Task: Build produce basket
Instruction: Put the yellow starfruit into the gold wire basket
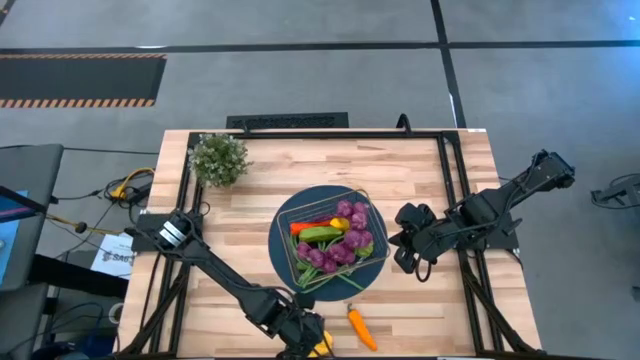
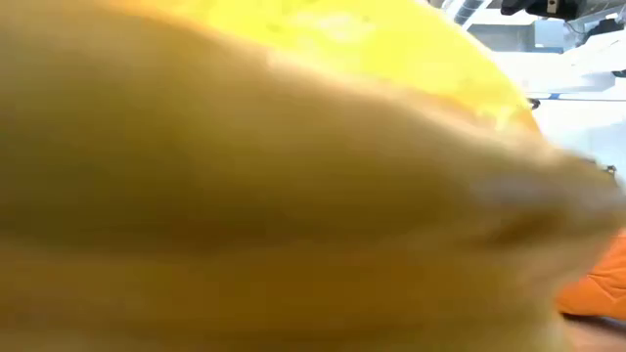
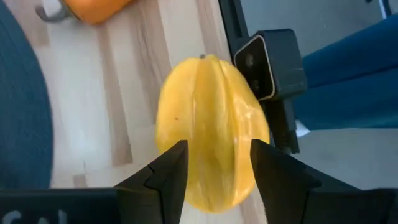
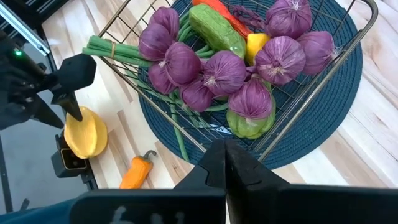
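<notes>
While the left claw [image 3: 214, 163] straddles the yellow ribbed fruit [image 3: 211, 127] at the surface's near edge, jaws open either side, it looks light, stiff, slick; best pinched across its ridges.

We're looking at a robotics lab: a wooden desk [image 1: 420, 170] boxed in a black frame [image 1: 455, 190] is sitting on grey concrete floor [image 1: 300, 80], hazard tape [image 1: 80, 100] is striping it, and cables [image 1: 120, 190] are trailing beside.
</notes>
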{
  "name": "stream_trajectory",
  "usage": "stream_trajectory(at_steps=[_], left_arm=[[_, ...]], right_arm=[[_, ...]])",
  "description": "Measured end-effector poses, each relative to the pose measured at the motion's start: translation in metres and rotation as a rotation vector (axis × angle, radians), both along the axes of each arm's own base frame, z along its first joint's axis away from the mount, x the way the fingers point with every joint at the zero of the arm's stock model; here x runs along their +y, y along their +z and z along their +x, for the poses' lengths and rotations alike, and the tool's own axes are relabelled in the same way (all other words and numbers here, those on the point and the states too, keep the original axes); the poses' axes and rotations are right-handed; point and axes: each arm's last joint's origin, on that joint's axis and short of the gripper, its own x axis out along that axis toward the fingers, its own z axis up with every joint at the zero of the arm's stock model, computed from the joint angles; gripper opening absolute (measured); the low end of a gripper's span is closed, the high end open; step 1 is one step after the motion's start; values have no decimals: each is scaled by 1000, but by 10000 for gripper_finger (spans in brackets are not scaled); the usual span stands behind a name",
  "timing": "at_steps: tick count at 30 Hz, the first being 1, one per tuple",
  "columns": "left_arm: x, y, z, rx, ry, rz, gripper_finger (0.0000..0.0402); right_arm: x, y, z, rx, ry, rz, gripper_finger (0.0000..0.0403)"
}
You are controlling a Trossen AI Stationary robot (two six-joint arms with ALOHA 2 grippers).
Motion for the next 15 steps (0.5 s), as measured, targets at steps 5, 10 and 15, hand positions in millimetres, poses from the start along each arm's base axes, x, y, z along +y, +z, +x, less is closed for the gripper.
stream_trajectory(at_steps=[5,10,15], left_arm=[[0,-1,-1,38,12,-30,128],[0,-1,-2,77,43,-65,96],[0,-1,-2,99,109,-95,39]], right_arm=[[0,0,0,0,0,0,8],[0,0,0,0,1,-1,8],[0,0,0,0,2,-2,8]])
